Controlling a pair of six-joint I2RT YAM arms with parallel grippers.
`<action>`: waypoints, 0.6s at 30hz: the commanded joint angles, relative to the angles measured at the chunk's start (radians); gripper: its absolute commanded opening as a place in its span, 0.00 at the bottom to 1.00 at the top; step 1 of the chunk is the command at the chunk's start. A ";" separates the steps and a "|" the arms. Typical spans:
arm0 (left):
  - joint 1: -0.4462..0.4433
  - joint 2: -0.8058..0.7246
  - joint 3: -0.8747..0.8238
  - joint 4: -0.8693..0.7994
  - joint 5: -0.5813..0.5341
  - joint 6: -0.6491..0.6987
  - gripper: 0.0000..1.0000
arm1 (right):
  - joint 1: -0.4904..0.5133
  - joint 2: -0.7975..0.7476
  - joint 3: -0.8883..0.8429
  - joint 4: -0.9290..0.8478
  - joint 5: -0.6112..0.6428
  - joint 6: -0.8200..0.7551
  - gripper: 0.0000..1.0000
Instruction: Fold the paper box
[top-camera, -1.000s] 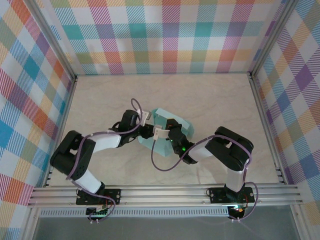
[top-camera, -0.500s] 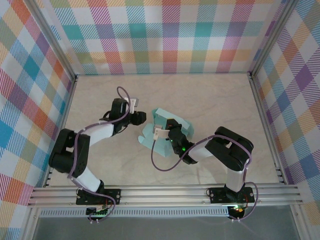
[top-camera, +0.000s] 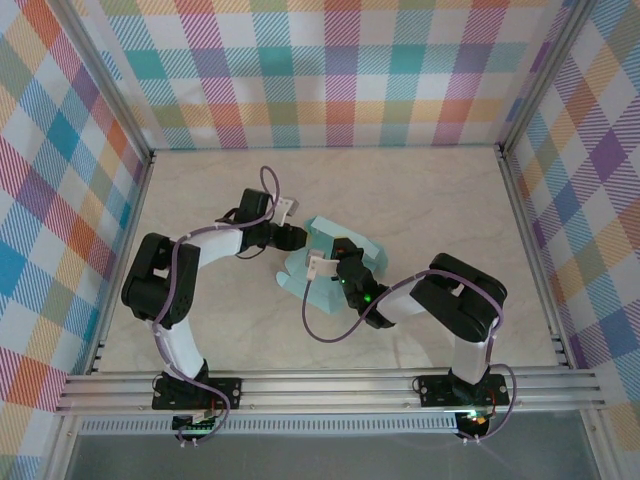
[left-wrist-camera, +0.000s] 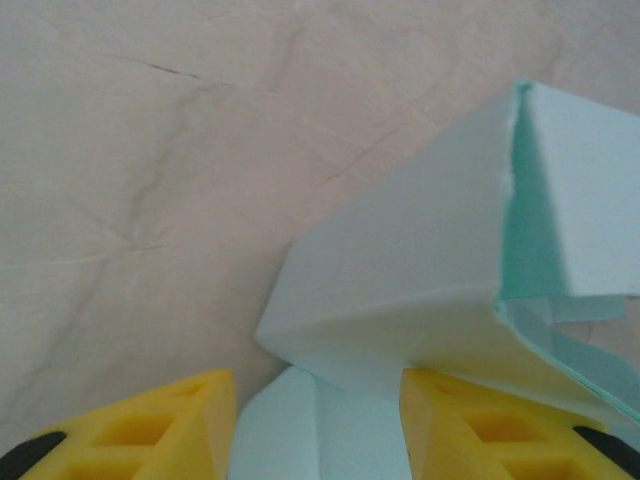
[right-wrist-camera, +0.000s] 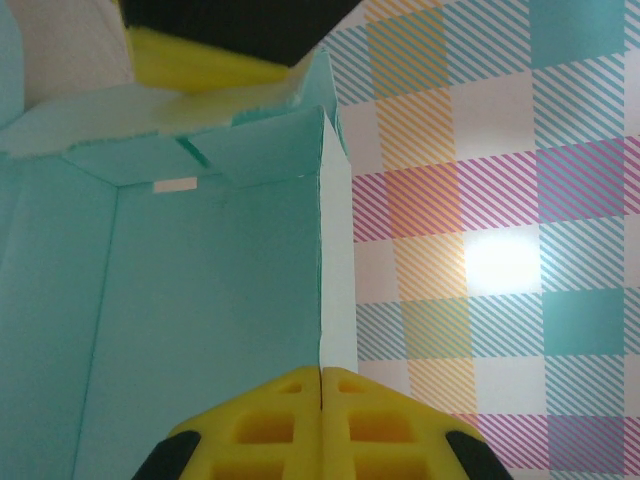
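Note:
The paper box (top-camera: 306, 286) is pale mint card, half raised, in the middle of the table. My right gripper (top-camera: 339, 259) is shut on the thin upper edge of one upright wall; in the right wrist view the edge runs straight between the closed yellow fingertips (right-wrist-camera: 322, 372), with the box's inside (right-wrist-camera: 200, 300) to their left. My left gripper (top-camera: 297, 238) is at the box's far-left corner. In the left wrist view its yellow fingers stand apart (left-wrist-camera: 318, 405) with a low flap between them and a folded wall (left-wrist-camera: 400, 300) just ahead, resting over the right finger (left-wrist-camera: 490, 430).
The marble-look table (top-camera: 430, 190) is ringed by checked walls (top-camera: 330, 70). An aluminium rail (top-camera: 330, 388) with both arm bases runs along the near edge. Purple cables loop from both wrists near the box.
The left arm drew back from the box to the upper left, then swung in again to its far-left corner. The right gripper kept its hold in the same place.

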 joint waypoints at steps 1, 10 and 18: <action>-0.017 0.011 -0.006 0.057 0.074 0.022 0.46 | -0.003 0.000 0.008 -0.052 -0.010 0.020 0.00; -0.040 0.040 -0.024 0.156 0.075 0.016 0.43 | -0.002 0.001 0.009 -0.058 -0.011 0.027 0.00; -0.059 0.065 -0.043 0.224 0.070 0.002 0.37 | -0.002 0.002 0.012 -0.063 -0.011 0.032 0.00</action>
